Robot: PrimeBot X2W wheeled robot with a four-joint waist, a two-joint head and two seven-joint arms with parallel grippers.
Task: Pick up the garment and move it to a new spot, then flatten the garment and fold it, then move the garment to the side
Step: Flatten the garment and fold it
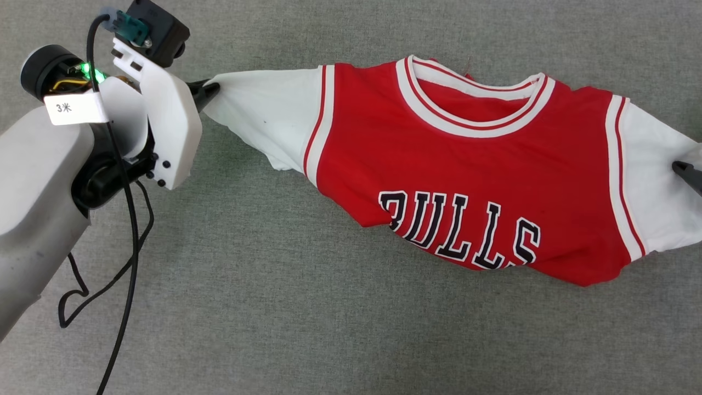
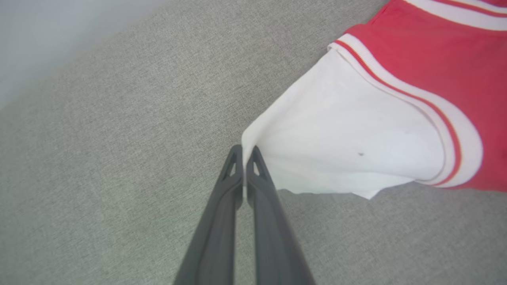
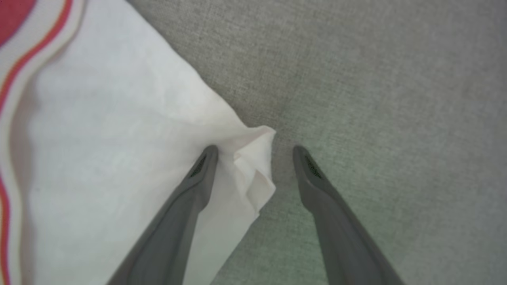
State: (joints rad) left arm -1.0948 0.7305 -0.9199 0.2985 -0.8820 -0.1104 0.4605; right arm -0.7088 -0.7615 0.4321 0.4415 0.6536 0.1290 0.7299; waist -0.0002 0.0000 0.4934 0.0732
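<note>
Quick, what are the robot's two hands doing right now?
Left gripper: shut on the garment's white sleeve.
Right gripper: open, other sleeve's corner lying between its jaws.

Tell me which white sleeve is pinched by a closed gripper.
The sleeve on the robot's left: the left gripper is shut on its tip. The right gripper stands open around a corner of the other sleeve.

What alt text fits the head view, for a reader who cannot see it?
A red Bulls jersey shirt with white sleeves is stretched out over grey cloth. The left gripper is shut on one sleeve tip; a dark finger of the right gripper sits at the other sleeve.
</note>
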